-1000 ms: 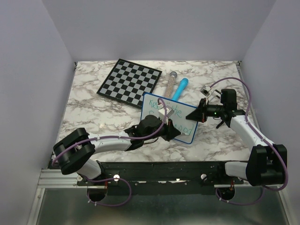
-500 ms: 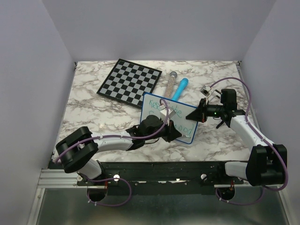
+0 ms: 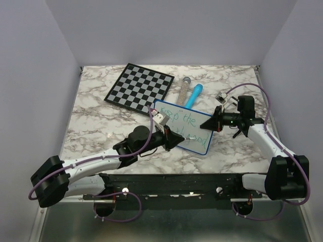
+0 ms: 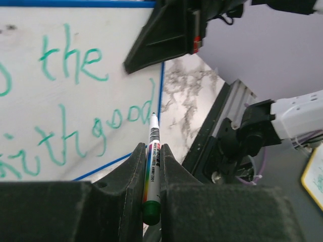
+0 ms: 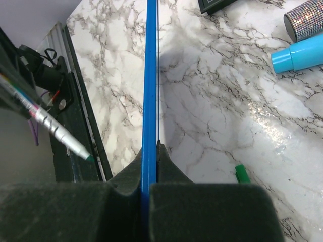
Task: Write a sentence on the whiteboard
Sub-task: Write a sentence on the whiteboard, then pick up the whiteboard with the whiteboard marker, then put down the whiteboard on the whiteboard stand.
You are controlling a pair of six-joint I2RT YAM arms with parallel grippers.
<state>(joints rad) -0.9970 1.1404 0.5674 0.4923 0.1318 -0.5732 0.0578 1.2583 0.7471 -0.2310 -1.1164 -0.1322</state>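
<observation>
Whiteboard: the whiteboard [image 3: 171, 112] sits mid-desk, just in front of the chessboard [image 3: 140, 86]. It looks propped at an angle rather than flat, though I can't tell how steep.
Sentence: the sentence [image 4: 75, 75] is green marker over two lines, "Keep the" on top and a second line ending in what reads like "good".
Left end effector: the left end effector [image 3: 177, 139] is clamped shut on the marker [image 4: 154, 161], nib pointing at the board's lower right corner. The nib looks well clear of the surface, right after the last word.
Right end effector: the right end effector [image 3: 214, 122] is closed tight on the board's blue rim [image 5: 150, 101] at the right edge, acting as the clamp.
Progress guess: the writing looks basically done, maybe a full stop left.
Worry 1: the board hangs on one thin rim pinch, so a hard push with the nib could pivot or slip it and smear the fresh ink.
Worry 2: the left arm reaches across the lower edge, so a sloppy retreat could drag a finger through "good".
Worry 3: the marker is held near its back end, so side load could twist it in the pads.
Worry 4: the marker's cap [image 5: 242, 174] is loose on the desk [image 3: 101, 116], with the blue tube [image 3: 194, 95] and a glittery tube [image 3: 183, 88] close behind the board. Swinging the board could knock them.
</observation>
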